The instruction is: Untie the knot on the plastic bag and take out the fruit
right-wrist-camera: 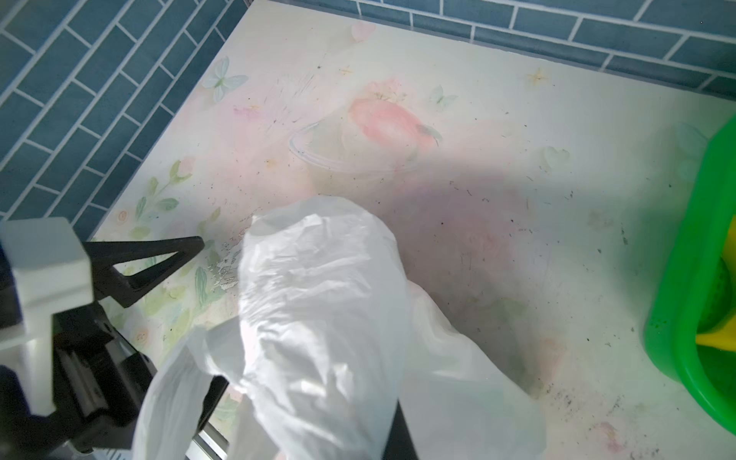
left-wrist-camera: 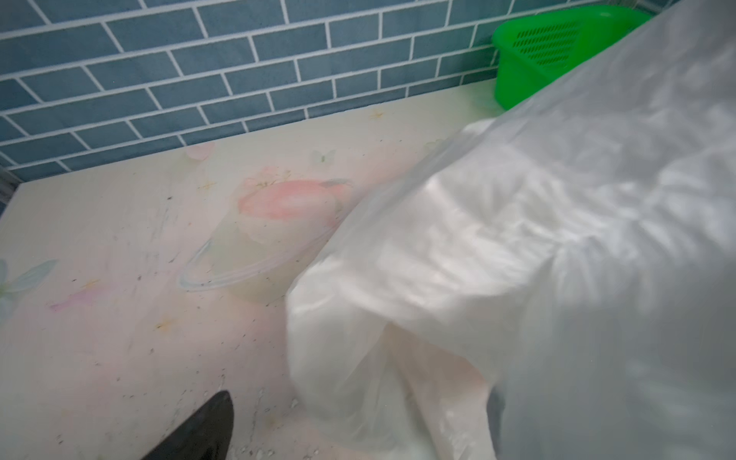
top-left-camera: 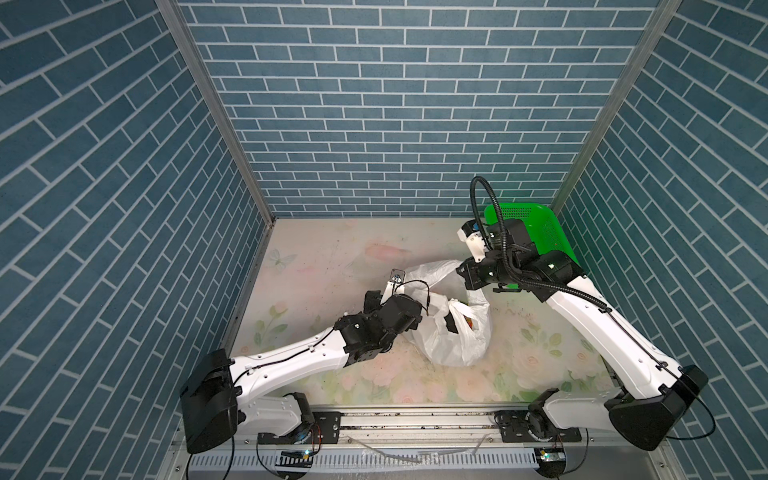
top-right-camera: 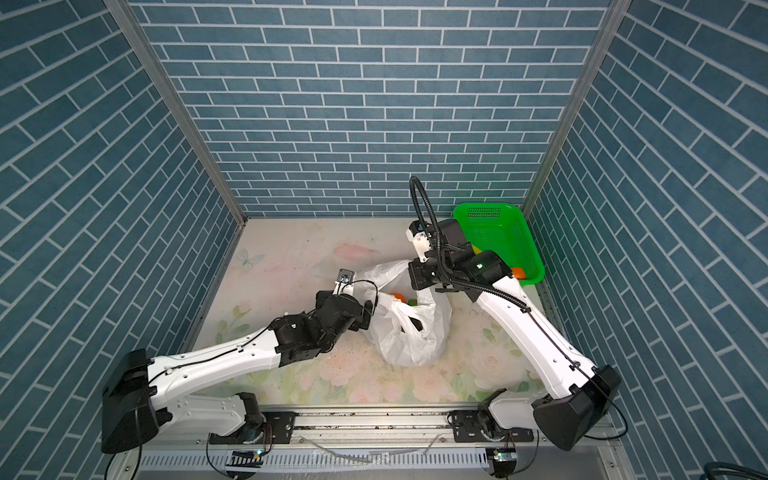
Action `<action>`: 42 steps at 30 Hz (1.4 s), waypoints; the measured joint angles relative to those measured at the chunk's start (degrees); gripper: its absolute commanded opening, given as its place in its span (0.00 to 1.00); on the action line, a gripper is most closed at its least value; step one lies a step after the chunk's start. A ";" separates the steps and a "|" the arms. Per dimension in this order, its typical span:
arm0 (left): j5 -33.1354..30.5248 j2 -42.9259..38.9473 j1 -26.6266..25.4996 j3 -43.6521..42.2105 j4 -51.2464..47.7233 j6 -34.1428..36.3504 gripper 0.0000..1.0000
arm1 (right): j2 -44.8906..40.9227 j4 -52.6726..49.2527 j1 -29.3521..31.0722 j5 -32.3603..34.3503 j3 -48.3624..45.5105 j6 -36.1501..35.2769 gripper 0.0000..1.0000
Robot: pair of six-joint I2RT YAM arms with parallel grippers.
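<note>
Along the near edge a grey aluminium rail carries both arm bases, with a white slotted cable duct in front of it. Beyond it spreads the pale surface, printed with faded roses, leaves, a butterfly and a pink fruit, and flecked with dark specks and scratches.

In its middle sits the thin, crinkly, translucent white plastic bag. Its belly rests on the surface and its mouth is open upward. The left hand reaches in from the left with its jaws wide. One black finger lies bare beside the bag, and the other is hidden by the bag's film.

In the open mouth the fruit shows in a top view, an orange piece just beside a green piece. On the bag's far side the right hand is clamped on the rim and holds that film raised off the surface.

In the far right corner stands a bright green perforated plastic basket, with an orange piece and a yellow piece inside.

Blue brick-pattern walls close the left, far and right sides, joined by aluminium corner posts.
</note>
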 measured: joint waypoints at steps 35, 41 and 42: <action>25.59 2.01 5.51 16.00 -3.80 19.12 1.00 | 1.14 1.14 -1.73 -7.96 -1.84 0.11 0.00; 17.09 7.69 7.39 16.33 -4.20 17.86 1.00 | 1.01 2.01 -1.73 -9.84 -1.84 0.11 0.00; 16.83 8.50 8.31 16.74 -3.96 17.57 1.00 | 0.94 2.19 -1.73 -10.21 -1.84 0.11 0.00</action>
